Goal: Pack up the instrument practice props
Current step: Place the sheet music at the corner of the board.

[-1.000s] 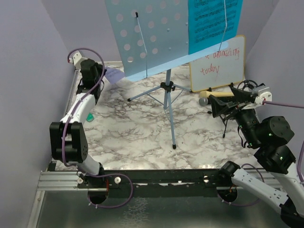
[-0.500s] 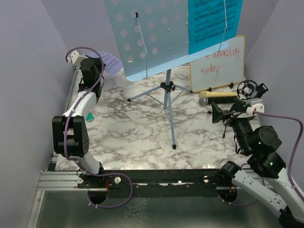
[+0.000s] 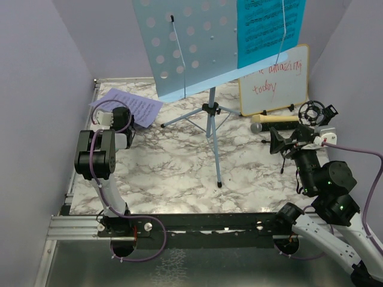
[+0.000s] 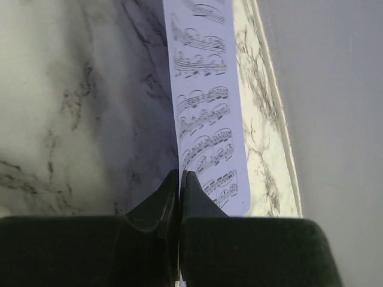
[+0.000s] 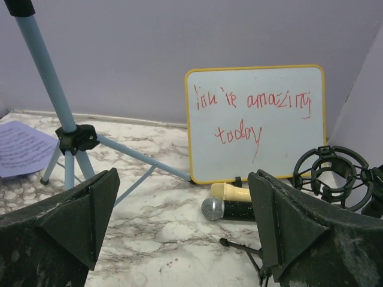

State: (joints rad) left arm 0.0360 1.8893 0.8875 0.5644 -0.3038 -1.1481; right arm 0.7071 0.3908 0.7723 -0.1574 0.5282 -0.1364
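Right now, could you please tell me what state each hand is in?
Left hand: closed, pinching the printed music sheet at its edge.
Right hand: open, holding nothing.

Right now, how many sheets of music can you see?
2: a cyan sheet on the music rack, a printed sheet pinched by the left fingers; others may be hidden.

Yellow-framed whiteboard (image 5: 256, 122), right of light-blue rack pole (image 5: 46, 72): "You're amazing today", in red handwriting
Light-purple printed music sheet (image 4: 206, 107): staves of notes, no words
Cyan sheet (image 3: 266, 27): print unreadable
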